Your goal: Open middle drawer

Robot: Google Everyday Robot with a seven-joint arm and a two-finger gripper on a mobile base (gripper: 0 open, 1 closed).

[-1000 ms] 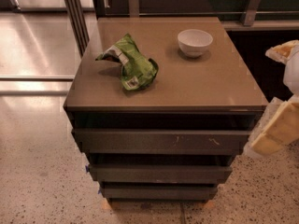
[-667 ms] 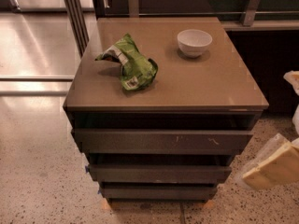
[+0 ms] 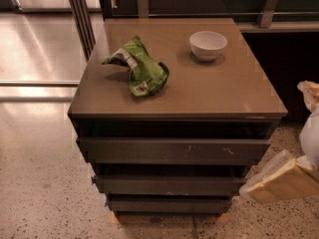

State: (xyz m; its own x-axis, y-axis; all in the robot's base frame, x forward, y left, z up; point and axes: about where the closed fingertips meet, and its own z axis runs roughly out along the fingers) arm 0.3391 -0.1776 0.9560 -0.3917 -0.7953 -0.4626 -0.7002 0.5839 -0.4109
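The middle drawer is a plain dark grey-brown front, the second of three in a low cabinet, and it is closed. Above it is the wider top front with pale scratches. Below it is the narrowest bottom front. My gripper, pale yellow, is low at the right of the view, just off the right end of the middle drawer front. It does not touch the front. The white arm rises above the gripper at the right edge.
On the cabinet top lie a crumpled green chip bag and a white bowl. A dark counter base stands to the right, metal posts at the back left, and speckled floor all around.
My gripper has dropped from beside the top drawer front to the height of the middle drawer front and edged slightly left. The drawers, bag and bowl have not moved.
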